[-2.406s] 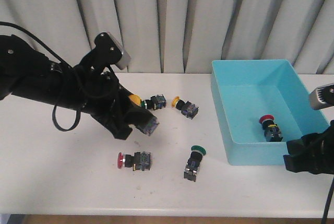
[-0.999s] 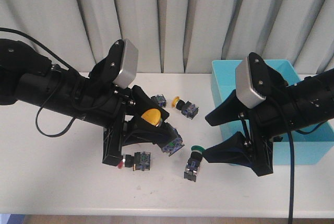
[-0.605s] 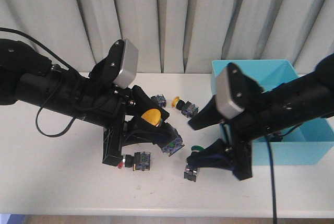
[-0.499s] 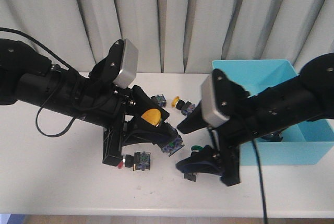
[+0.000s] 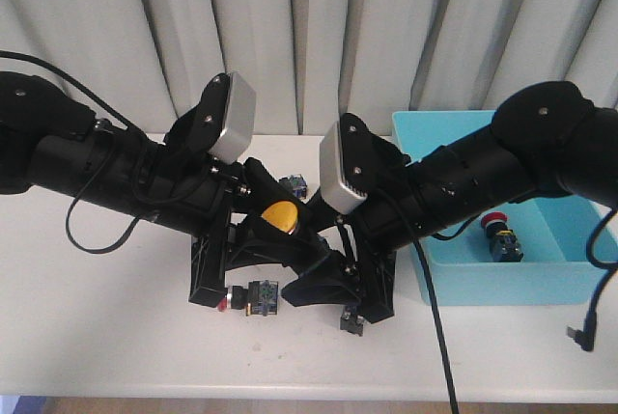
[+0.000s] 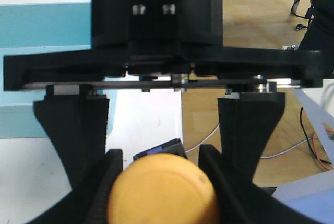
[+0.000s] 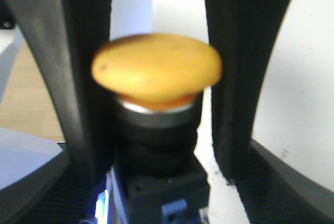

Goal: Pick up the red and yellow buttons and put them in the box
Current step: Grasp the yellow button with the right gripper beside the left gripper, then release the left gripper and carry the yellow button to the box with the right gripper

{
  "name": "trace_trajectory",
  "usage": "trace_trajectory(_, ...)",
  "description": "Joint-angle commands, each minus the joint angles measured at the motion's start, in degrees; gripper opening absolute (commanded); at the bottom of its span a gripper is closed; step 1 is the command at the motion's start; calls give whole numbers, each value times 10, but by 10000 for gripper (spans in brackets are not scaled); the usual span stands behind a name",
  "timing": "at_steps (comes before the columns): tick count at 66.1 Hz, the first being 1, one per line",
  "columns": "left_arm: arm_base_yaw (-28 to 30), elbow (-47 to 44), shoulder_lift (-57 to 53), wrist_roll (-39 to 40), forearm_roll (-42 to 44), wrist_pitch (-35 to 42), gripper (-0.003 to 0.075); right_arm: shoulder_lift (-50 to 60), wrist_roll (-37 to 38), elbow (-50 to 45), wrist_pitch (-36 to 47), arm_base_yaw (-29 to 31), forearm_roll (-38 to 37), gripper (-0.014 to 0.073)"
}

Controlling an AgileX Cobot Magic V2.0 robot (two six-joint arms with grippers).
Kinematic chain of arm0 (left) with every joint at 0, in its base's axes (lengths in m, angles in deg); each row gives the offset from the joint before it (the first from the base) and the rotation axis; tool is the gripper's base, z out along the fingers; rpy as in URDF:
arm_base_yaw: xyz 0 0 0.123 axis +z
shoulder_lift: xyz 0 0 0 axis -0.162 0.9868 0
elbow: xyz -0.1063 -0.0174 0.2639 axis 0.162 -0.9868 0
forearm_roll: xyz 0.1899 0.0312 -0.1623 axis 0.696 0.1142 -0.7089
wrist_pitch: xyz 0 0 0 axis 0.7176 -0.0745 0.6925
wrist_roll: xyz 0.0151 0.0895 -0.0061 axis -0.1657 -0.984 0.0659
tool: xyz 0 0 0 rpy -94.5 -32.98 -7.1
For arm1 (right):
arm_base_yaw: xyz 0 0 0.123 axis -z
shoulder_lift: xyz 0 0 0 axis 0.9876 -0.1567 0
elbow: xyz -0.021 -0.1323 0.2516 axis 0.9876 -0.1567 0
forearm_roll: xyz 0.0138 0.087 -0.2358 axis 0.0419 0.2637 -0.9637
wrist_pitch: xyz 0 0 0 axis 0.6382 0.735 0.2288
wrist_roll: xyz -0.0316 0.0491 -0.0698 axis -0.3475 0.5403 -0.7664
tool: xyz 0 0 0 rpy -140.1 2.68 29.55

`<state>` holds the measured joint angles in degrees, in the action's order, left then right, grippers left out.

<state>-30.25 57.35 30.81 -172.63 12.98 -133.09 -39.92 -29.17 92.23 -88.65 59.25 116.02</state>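
Note:
A yellow button (image 5: 281, 214) hangs above the table, and my left gripper (image 5: 282, 231) is shut on its cap. In the left wrist view the yellow button's cap (image 6: 162, 190) fills the gap between the left fingers (image 6: 107, 182). My right gripper (image 5: 317, 264) stands open facing it, one finger on each side of the yellow button's black body (image 7: 162, 182), with white table showing in the gap on one side. One red button (image 5: 241, 298) lies on the table below the left gripper. Another red button (image 5: 496, 233) lies inside the turquoise box (image 5: 454, 289).
A button's black body (image 5: 352, 318) pokes out under the right gripper, its cap hidden. Another small button (image 5: 294, 183) lies behind the two grippers. A grey curtain hangs along the table's far edge. Both arms cross above the middle of the table.
The right arm has swung left from beside the box until its open jaws straddle the yellow button in the left gripper. The left arm has stayed still for the last second.

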Motion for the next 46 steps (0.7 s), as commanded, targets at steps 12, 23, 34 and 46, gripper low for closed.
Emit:
trace_trajectory(12,-2,15,-21,1,-47,-12,182,8,6,24,-46,4,0,490)
trace_trajectory(23,-2,15,-21,1,-47,-12,182,8,6,24,-44,4,-4,432)
trace_trajectory(34,-2,15,-21,1,-47,-14,182,8,6,24,-32,4,-5,377)
trace_trajectory(46,-2,15,-21,1,-47,-19,182,8,6,24,-27,4,-4,311)
